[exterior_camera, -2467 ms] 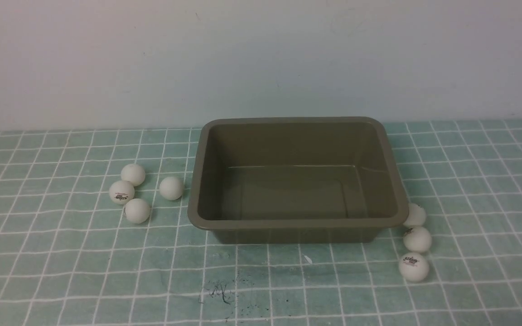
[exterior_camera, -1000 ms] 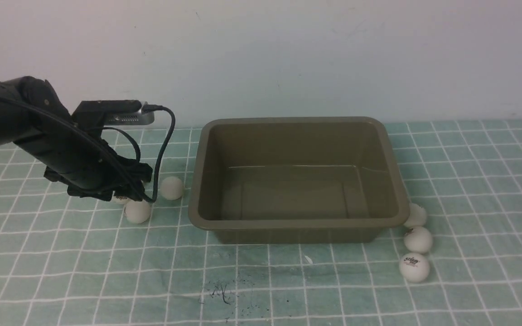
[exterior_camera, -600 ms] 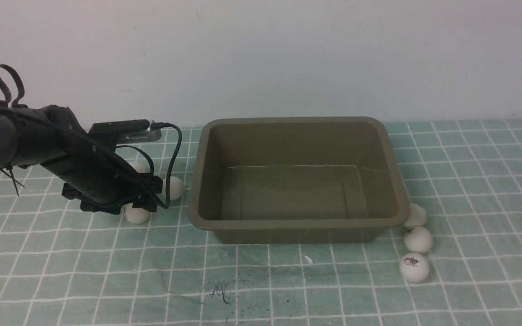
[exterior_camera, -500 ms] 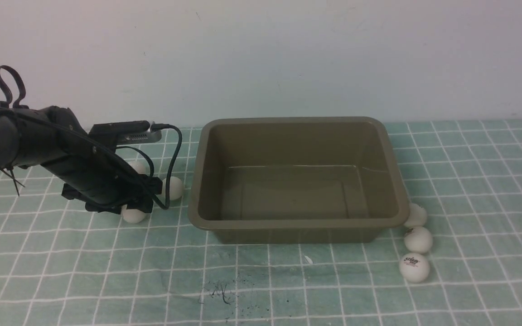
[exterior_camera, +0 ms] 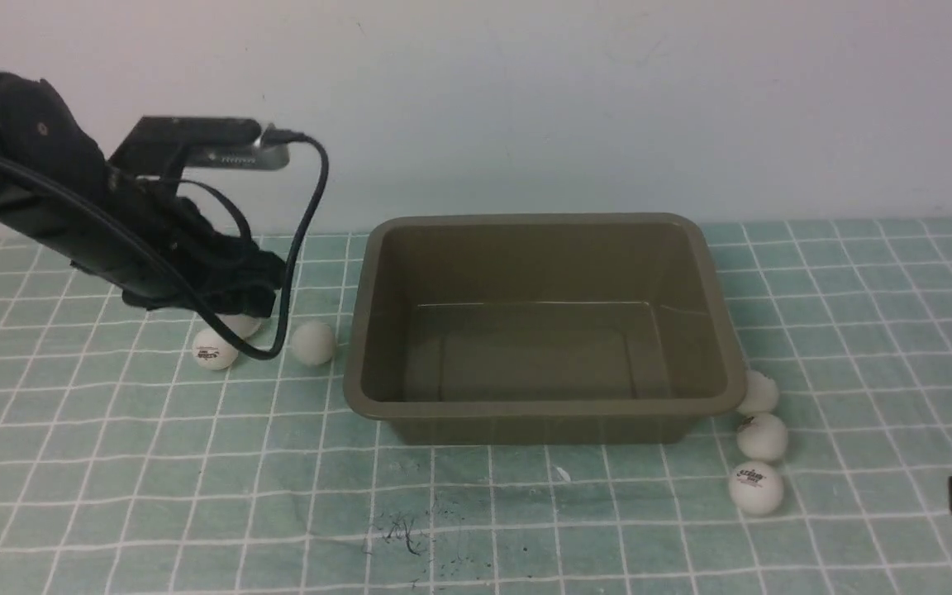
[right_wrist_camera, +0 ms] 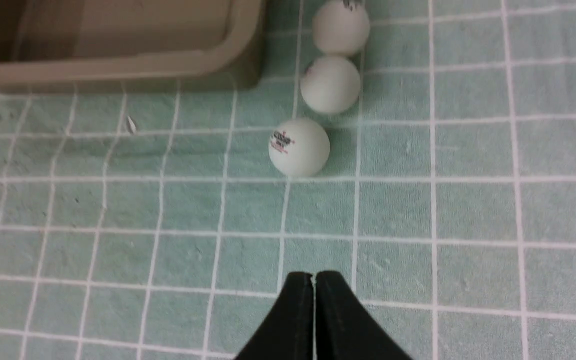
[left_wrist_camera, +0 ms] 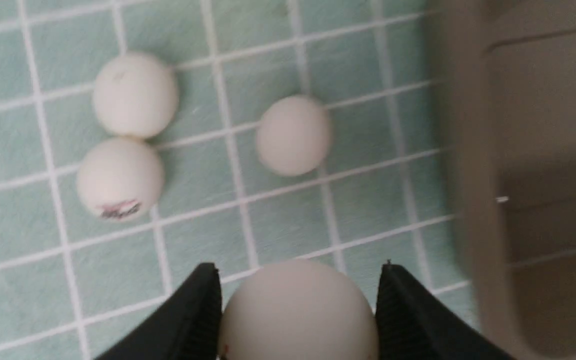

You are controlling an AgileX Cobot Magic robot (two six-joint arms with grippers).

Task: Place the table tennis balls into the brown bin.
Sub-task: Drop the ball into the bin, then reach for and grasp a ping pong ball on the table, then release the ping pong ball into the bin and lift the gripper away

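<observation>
One matte white ball (left_wrist_camera: 295,320) sits clamped in your left gripper (left_wrist_camera: 298,272), raised to clear the olive-brown plastic bin (exterior_camera: 538,411) at three o'clock; right gripper (right_wrist_camera: 313,278) closed.

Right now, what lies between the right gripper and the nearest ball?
Only bare checked cloth lies between the right gripper and that ball; the right wrist view shows it.

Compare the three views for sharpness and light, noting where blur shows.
Left wrist view: the brown bin is smeared by blur, and the held ball looks soft. Right wrist view: the logo ball is fairly crisp. Front view: even, soft light, faint shadows.
</observation>
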